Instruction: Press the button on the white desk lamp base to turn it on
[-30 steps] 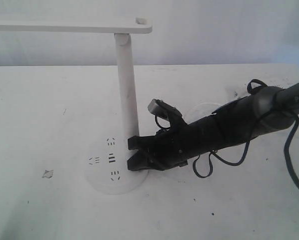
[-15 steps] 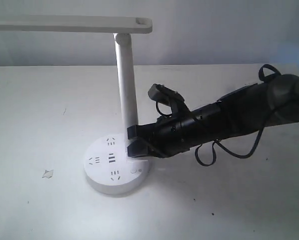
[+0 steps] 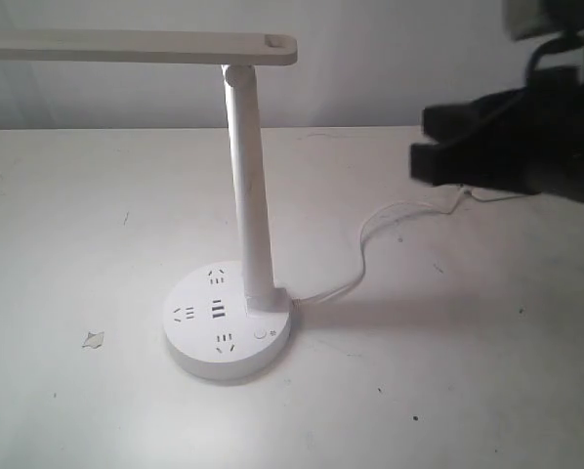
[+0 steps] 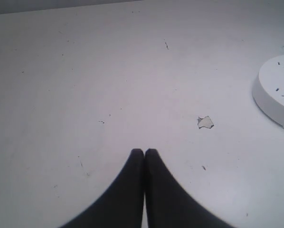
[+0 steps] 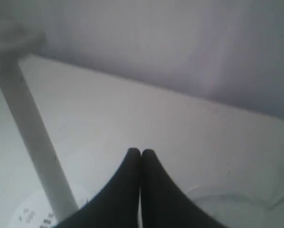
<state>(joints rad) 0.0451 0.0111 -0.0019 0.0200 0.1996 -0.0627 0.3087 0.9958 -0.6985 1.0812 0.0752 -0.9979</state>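
The white desk lamp stands left of centre, with a slim post (image 3: 248, 186) and a long flat head (image 3: 136, 47). Its round white desk lamp base (image 3: 199, 337) carries three sockets. The button (image 3: 262, 333) shows uncovered near the foot of the post. My right gripper (image 3: 419, 145) hovers high at the right, well away from the base, and is shut on nothing. The right wrist view shows that gripper (image 5: 141, 151) with the post (image 5: 33, 137) beside it. My left gripper (image 4: 144, 151) is shut over bare table, with the base's edge (image 4: 277, 92) off to one side.
A white cord (image 3: 370, 244) runs from the base across the table towards the back right. A small scrap (image 3: 94, 339) lies on the white table (image 3: 448, 371) left of the base, and it also appears as a scrap (image 4: 205, 122) in the left wrist view.
My right gripper has lifted off the lamp base and drawn back up and to the right. The button and the cord now show. The left arm stays out of the exterior view.
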